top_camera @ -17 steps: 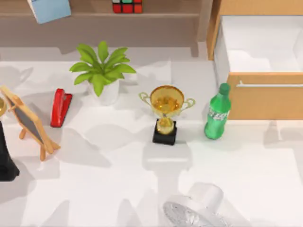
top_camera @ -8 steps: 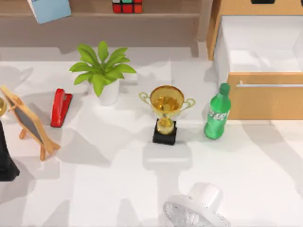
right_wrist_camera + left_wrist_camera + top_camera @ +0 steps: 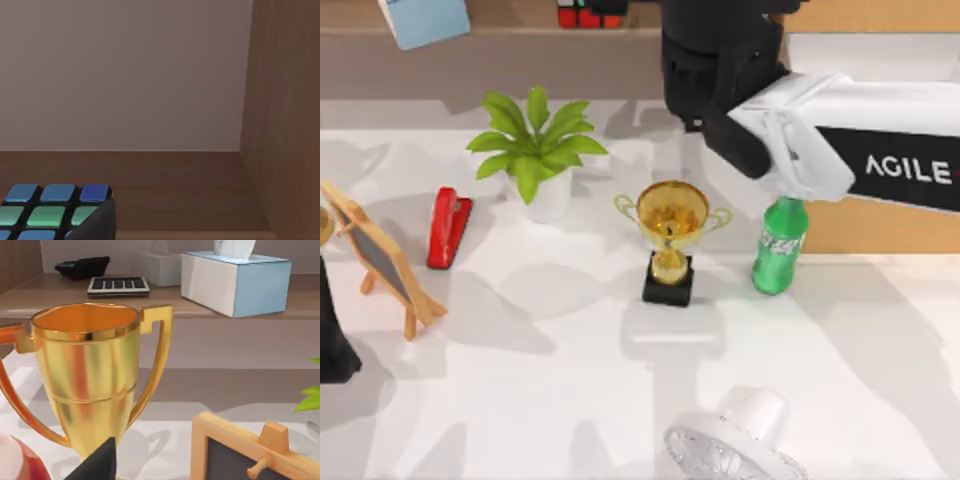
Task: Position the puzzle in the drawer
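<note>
**Still on the shelf: the puzzle sits beside the right arm's reach**

Up at the far edge of the top view, the puzzle [image 3: 588,13] rests on the brown shelf [image 3: 520,45], its red stickers showing. In the right wrist view the puzzle [image 3: 52,212] lies close ahead on the shelf floor, blue and green stickers facing the camera, near the shelf's wooden side wall [image 3: 285,120]. The right arm [image 3: 790,130] stretches from the top view's right across the drawer [image 3: 880,215] toward the shelf, its dark wrist just beside the puzzle; I cannot tell how its fingers stand. The drawer is pulled open, white inside, partly covered by the arm. In front of it stands a green bottle [image 3: 778,245], then a gold trophy [image 3: 671,240], a potted plant [image 3: 535,155] and a red stapler [image 3: 447,227] on the white bench [image 3: 540,380]. The left wrist view looks past another trophy [image 3: 87,375] to a tissue box [image 3: 235,282].
</note>
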You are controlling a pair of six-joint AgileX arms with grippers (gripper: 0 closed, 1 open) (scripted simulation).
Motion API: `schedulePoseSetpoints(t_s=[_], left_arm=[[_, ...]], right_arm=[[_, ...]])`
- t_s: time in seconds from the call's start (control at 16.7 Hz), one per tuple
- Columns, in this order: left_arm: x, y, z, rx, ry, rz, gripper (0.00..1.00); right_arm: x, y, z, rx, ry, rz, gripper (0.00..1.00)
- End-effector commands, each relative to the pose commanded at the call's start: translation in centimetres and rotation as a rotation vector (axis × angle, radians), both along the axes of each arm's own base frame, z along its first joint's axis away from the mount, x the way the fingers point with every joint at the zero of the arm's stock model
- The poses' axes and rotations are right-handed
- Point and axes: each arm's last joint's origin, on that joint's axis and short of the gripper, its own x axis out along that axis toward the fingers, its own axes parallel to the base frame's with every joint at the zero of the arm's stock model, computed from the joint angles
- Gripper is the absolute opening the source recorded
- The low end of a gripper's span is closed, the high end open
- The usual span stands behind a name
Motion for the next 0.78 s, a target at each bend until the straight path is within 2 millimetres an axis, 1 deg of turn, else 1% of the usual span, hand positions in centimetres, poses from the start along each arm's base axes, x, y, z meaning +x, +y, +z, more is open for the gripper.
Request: schedulePoseSetpoints(t_s=[0.18, 0.3, 0.36, 0.48, 0.54, 0.78], left_arm=[[0.0, 0.0, 0.0, 0.0, 0.0, 0.0, 1.0], [0.0, 0.0, 0.0, 0.0, 0.0, 0.0, 1.0], [0.0, 0.0, 0.0, 0.0, 0.0, 0.0, 1.0], [0.0, 0.0, 0.0, 0.0, 0.0, 0.0, 1.0], [0.0, 0.0, 0.0, 0.0, 0.0, 0.0, 1.0], [0.0, 0.0, 0.0, 0.0, 0.0, 0.0, 1.0]], right_arm=[[0.8, 4.8, -4.3, -0.001, 0.004, -0.003, 1.0], [0.9, 7.1, -6.8, -0.004, 0.008, -0.005, 1.0], [0.9, 7.9, -7.7, -0.004, 0.008, -0.006, 1.0], [0.8, 9.0, -9.0, -0.004, 0.008, -0.008, 1.0], [0.8, 9.2, -9.2, -0.005, 0.009, -0.009, 1.0], [0.8, 9.2, -9.3, -0.005, 0.009, -0.009, 1.0]])
